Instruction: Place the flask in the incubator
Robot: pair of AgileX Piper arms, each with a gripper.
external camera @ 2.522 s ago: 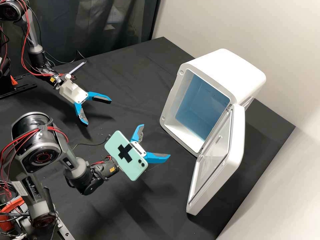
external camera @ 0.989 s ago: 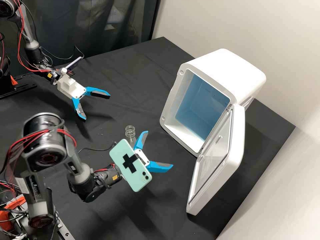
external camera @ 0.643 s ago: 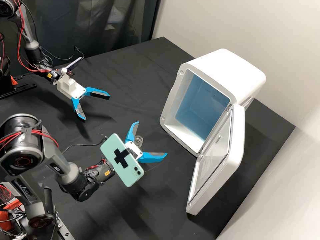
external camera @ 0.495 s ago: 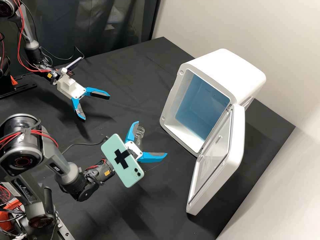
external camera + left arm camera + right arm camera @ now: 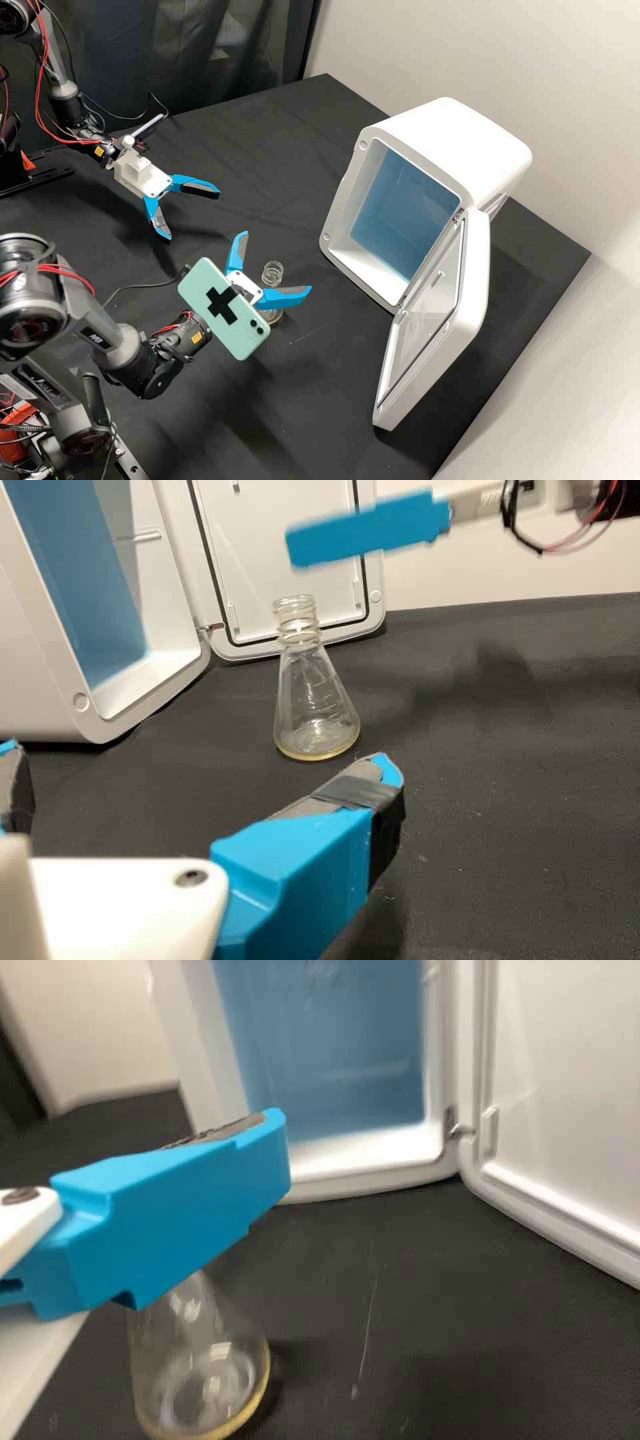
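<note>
Since a moment ago the right arm has pulled back, away from the incubator [image 5: 467, 153], and more of the flask [image 5: 272, 271] shows now. The left arm has stayed where it was.

The right gripper [image 5: 277, 262] is open wide. It holds nothing. The flask stands up straight on the black worktop [image 5: 267, 153], just beside one of the blue fingers [image 5: 170, 1210]. From the right wrist, that finger hangs over the round glass body of the flask [image 5: 200, 1370]. I cannot tell if the finger touches the glass.

The left gripper [image 5: 191, 215] is open wide too, and it holds nothing. It hangs over the worktop, well apart from the flask. From the left wrist, the flask [image 5: 316, 705] looks clear, with a thin yellow ring at its foot.

The incubator is white outside and blue inside. Its door [image 5: 460, 313] hangs open to the side. Bare worktop lies between the flask and the open front. A green phone [image 5: 223, 318] with a black cross sits on the right arm's wrist.
</note>
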